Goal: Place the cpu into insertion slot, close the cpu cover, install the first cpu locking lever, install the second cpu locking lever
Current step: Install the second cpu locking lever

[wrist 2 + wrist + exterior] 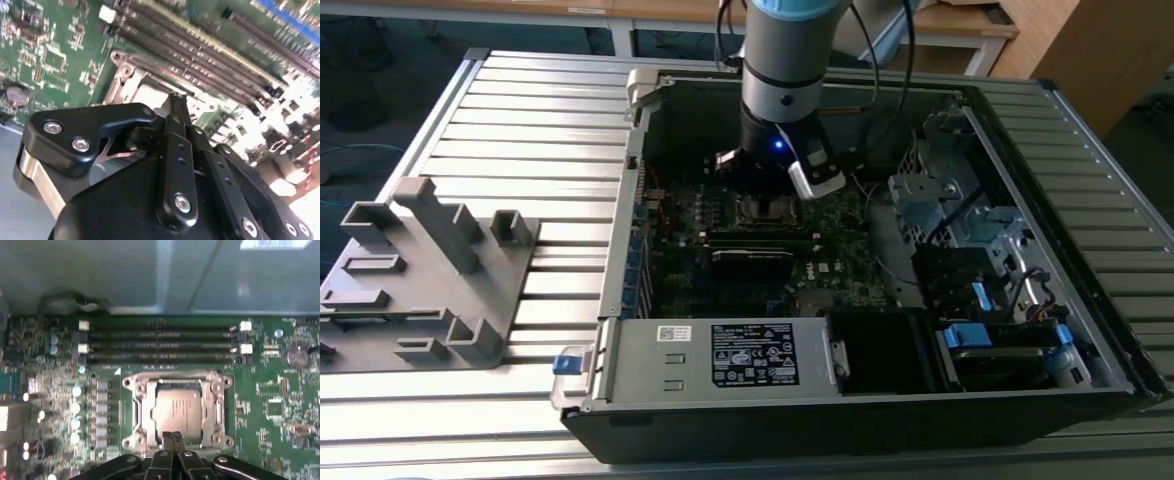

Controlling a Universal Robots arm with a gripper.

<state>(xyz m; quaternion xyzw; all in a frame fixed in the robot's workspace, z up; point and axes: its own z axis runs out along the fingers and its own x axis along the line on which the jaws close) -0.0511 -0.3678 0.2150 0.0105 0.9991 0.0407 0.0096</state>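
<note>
The cpu (pixel 176 410), a dull grey metal square with faint print too blurred to read, sits in its socket on the green motherboard (pixel 280 405). The cpu cover (pixel 217 399), a shiny silver frame, lies flat around it. The black gripper (pixel 173 436) hangs just above the cover's near edge, fingers pressed together, grasping nothing. A white label (pixel 753 354) on the computer case (pixel 881 420) bears unreadable print.

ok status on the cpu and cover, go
Gripper shut, fingers together at the socket edge. Cpu seated in the slot, cpu cover down around it. Nothing in the way.
</note>
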